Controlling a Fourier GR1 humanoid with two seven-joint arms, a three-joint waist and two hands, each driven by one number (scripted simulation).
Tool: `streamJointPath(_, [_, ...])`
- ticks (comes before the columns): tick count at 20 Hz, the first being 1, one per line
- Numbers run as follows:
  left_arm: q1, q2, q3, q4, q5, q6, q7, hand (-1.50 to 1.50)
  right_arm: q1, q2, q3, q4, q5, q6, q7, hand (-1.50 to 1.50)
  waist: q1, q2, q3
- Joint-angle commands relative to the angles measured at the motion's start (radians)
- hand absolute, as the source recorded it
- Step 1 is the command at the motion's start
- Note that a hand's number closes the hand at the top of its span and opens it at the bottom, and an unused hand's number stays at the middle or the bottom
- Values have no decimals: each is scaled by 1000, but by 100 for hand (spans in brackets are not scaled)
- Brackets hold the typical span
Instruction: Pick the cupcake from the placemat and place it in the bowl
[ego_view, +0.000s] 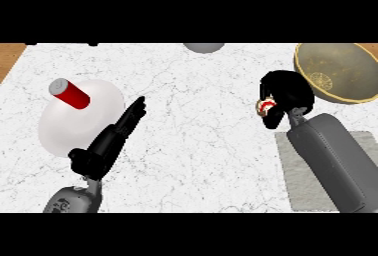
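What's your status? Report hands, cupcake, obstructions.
Right hand curled round cupcake, above counter, short of bowl. Left hand open, idle beside white plate with red can. Nothing between hand and bowl.

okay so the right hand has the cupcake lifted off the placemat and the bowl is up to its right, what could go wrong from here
1. The right hand curls round the cupcake and hides most of it, so how it sits in the grasp cannot be checked; it might slip on the way.
2. The bowl has a raised rim on the near side; a low approach could knock it.
3. The bowl is partly cut off by the view's right edge, so a release could land out of sight.
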Motion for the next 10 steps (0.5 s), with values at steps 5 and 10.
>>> streamJointPath(5, [-23,-10,16,0,-5,16,34,0,-106,24,-143,-128,7,-198,21,150,-28,-7,0])
streamJointPath(10, [24,-7,0,-51,1,-8,39,0,-103,4,-286,-126,-69,-266,-27,150,-21,-4,0])
